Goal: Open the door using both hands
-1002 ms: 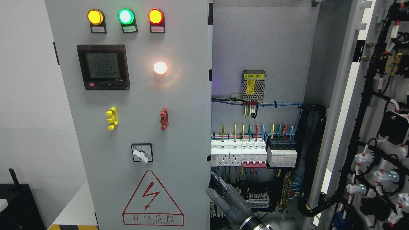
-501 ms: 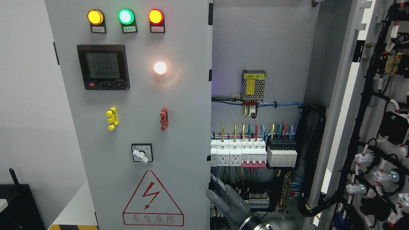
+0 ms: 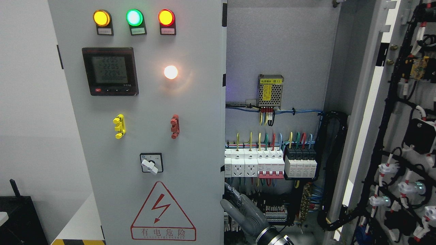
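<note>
The cabinet's grey left door (image 3: 190, 102) faces me with its lamps, meter and warning triangle; its right edge runs down near x 660. The right door (image 3: 402, 136) is swung wide open, showing its wired inner side. My right hand (image 3: 235, 203), dark grey, rises from the bottom edge just right of the left door's free edge, in front of the lower terminals. Its fingers (image 3: 233, 193) are stretched upward and loosely spread close to that edge, and I cannot tell if they touch it. It holds nothing. My left hand is out of view.
Inside the cabinet are a row of breakers and sockets (image 3: 270, 165), a mesh power module (image 3: 270, 90) and cable bundles (image 3: 335, 170). The left door carries a yellow handle (image 3: 119, 126), a red handle (image 3: 174, 126) and a rotary switch (image 3: 151, 163). A black box (image 3: 20, 217) stands lower left.
My right hand has stayed almost in place beside the left door's edge; its wrist has shifted slightly to the right. Both doors stand as before.
</note>
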`<state>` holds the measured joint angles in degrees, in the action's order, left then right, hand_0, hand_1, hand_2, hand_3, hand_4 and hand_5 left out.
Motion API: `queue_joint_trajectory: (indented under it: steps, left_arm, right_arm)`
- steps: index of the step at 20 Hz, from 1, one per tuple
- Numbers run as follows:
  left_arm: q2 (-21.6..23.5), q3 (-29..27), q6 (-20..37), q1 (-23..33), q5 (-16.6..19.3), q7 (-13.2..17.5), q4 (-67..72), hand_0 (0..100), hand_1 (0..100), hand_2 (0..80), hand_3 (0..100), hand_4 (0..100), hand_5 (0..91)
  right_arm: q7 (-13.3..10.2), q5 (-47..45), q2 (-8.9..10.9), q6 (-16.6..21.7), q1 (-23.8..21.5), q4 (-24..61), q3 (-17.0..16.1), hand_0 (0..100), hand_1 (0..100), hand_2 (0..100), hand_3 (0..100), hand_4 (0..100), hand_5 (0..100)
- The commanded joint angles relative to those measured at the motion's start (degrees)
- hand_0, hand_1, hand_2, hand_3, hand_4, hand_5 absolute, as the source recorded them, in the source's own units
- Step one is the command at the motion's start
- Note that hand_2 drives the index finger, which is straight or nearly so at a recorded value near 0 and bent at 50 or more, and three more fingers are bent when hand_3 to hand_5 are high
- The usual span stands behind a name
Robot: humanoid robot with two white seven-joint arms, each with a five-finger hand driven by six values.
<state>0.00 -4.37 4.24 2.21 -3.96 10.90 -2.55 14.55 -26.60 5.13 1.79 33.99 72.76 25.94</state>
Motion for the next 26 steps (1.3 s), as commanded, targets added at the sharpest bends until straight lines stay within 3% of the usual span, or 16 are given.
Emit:
queue_joint_trajectory:
  steps: [1, 4, 9, 12, 26]
  left_arm:
    - [-1.9, 0.0, -0.1, 0.0, 0.0, 0.0, 0.0, 12, 39, 0.0, 0, 0, 0.0]
    - [-1.9, 0.0, -0.1, 0.0, 0.0, 0.0, 0.0, 12, 39, 0.0, 0, 0, 0.0]
    - [-1.9, 0.0, -0.1, 0.0, 0.0, 0.0, 0.0, 12, 39, 0.0, 0, 0, 0.0]
    - [-1.9, 0.0, -0.1, 0.0, 0.0, 0.0, 0.0, 12, 39, 0.0, 0, 0, 0.0]
    - [-1.9, 0.1, -0.2, 0.0, 0.0, 0.0, 0.0, 12, 39, 0.0, 0, 0, 0.0]
  right_arm:
    - [0.1, -0.9, -0.03, 0.0, 0.2, -0.5, -0.3, 12, 39, 0, 0, 0, 0]
    - [2.5, -0.9, -0.12, 0.0, 0.3, -0.4, -0.3, 12, 39, 0, 0, 0, 0]
    - [3.0, -0.9, -0.03, 0.0, 0.5, -0.4, -0.3, 12, 39, 0, 0, 0, 0]
    - [4.6, -1.0, -0.12, -0.1, 0.9, -0.6, -0.3, 12, 39, 0, 0, 0, 0]
    - [6.4, -1.0, -0.29, 0.0, 0.6, -0.3, -0.3, 12, 39, 0, 0, 0, 0]
